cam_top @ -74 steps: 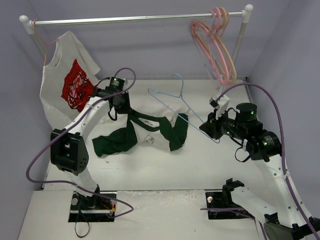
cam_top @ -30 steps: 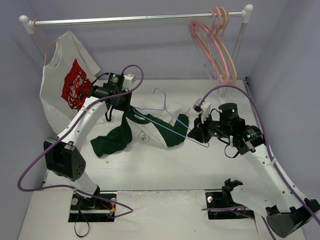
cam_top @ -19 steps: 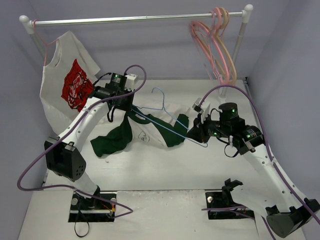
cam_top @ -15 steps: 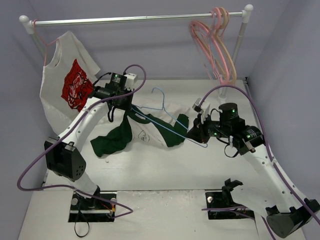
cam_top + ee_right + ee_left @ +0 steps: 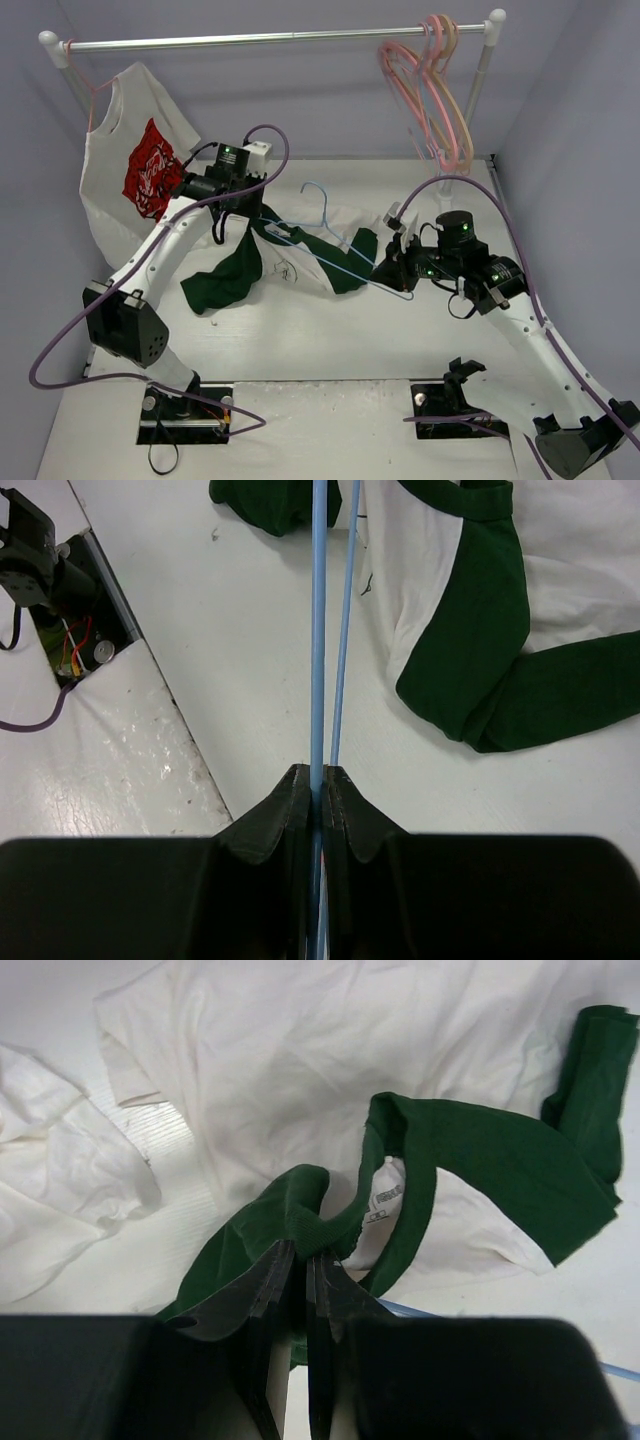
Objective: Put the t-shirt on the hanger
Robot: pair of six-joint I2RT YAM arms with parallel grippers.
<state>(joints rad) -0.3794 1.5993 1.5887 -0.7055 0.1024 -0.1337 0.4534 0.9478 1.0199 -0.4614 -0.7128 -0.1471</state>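
While left gripper pinches t-shirt collar, right gripper clamped on light-blue wire hanger, midway between worktop side edges.

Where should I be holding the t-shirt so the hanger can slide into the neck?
Grip the t-shirt by its green collar band, beside the neck label, coming down from above. That band is bunched into a raised ridge that two fingers can pinch, while the white body lies flat. The left gripper is shut on it there.
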